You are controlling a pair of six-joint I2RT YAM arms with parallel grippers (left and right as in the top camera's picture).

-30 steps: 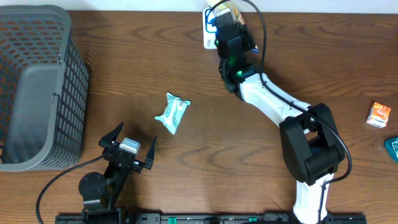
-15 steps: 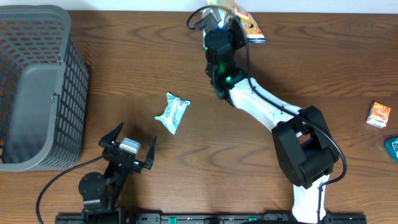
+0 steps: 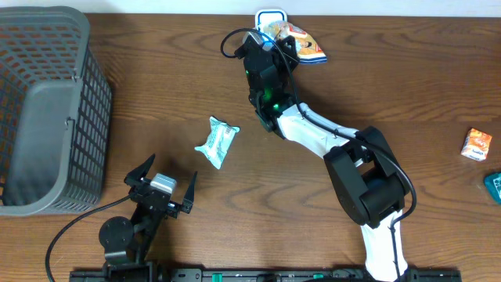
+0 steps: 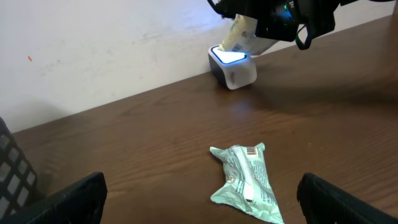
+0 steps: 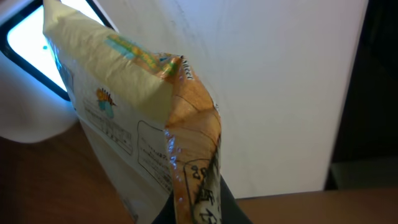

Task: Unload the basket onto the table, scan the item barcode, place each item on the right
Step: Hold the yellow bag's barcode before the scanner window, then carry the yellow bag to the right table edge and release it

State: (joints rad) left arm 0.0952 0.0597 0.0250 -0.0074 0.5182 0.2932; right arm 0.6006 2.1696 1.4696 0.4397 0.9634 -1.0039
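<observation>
At the 9 o'clock side of the wooden counter (image 3: 407, 86), seen from overhead, a grey mesh basket (image 3: 47, 110) is set. At about 7 o'clock the left jaws are spread wide with nothing between them, above bare wood. In the left wrist view their two dark tips are seen at the lower corners of the picture, with a pale green packet (image 4: 245, 180) lying flat on the counter between them and farther off. A small barcode label is visible at the packet's far end. From overhead the same green packet (image 3: 217, 142) is found just left of the counter's middle, at 1 o'clock from the left jaws and well apart from them.

At 12 o'clock, against the counter's far edge, a small white scanner (image 3: 268, 16) is placed, and its top window (image 4: 229, 56) is lit blue-white. The right arm (image 3: 313, 133) is stretched from 5 o'clock up to it. The right jaws are closed on an orange and cream snack bag (image 3: 301, 43), which is pinched along its bottom seam (image 5: 193, 186) in the right wrist view. The bag is held just over the scanner, toward its 4 o'clock side. It cannot be told whether the two touch.

At 3 o'clock a small orange box (image 3: 476, 144) is lying on the counter. Just below it, at 4 o'clock, a teal item (image 3: 493, 186) is cut off by the picture's edge.
</observation>
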